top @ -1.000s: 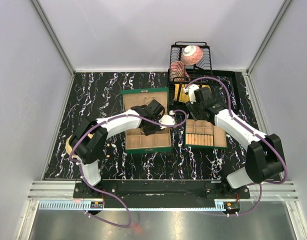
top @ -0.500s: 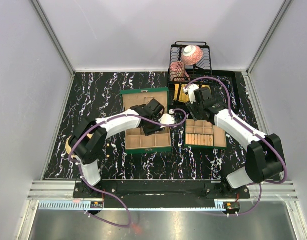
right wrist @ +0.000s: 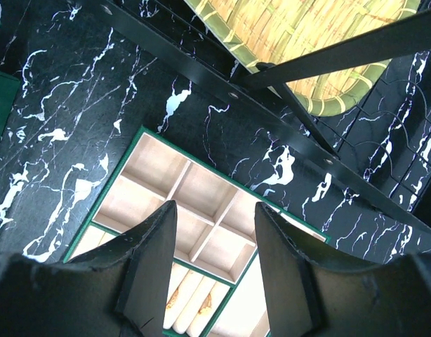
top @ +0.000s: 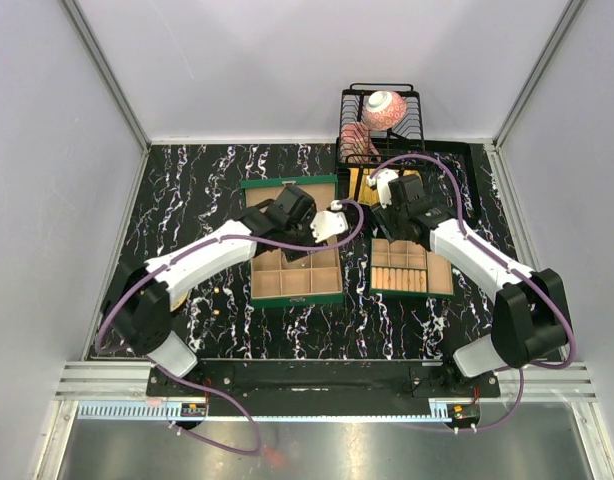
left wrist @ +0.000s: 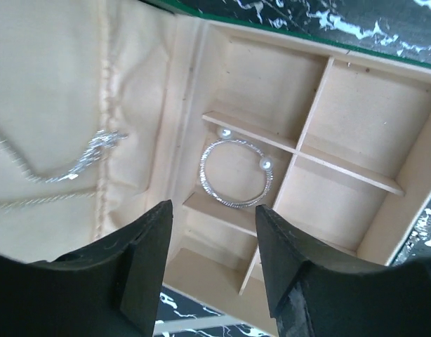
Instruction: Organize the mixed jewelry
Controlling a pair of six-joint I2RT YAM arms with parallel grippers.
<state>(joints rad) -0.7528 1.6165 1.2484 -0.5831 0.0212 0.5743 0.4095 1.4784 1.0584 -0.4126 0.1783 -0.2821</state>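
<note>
The mixed jewelry shows in the left wrist view. A thin silvery hoop (left wrist: 234, 173) with two pearl ends lies in a compartment of the left green box (top: 293, 297). A fine silver chain (left wrist: 68, 165) rests on the beige lid lining. My left gripper (left wrist: 212, 210) hangs open and empty above that box (left wrist: 356, 133), near the hinge, and in the top view the left gripper (top: 312, 232) sits over the box's back part. My right gripper (right wrist: 215, 207) is open and empty above the right green box (right wrist: 142, 133), whose far compartments look bare. From above, the right gripper (top: 385, 220) is at that box's far edge.
A black wire dish rack (top: 380, 125) stands behind the right box, holding a pink bowl (top: 384, 108) and a woven bamboo plate (right wrist: 300, 42). Its black bars (right wrist: 321, 60) cross close over the right gripper. Beige ring rolls (right wrist: 191, 309) with gold rings fill the right box's near row.
My left gripper has lifted off the tray compartments and moved back toward the lid, its elbow swinging down to the left. The right arm has stayed put.
</note>
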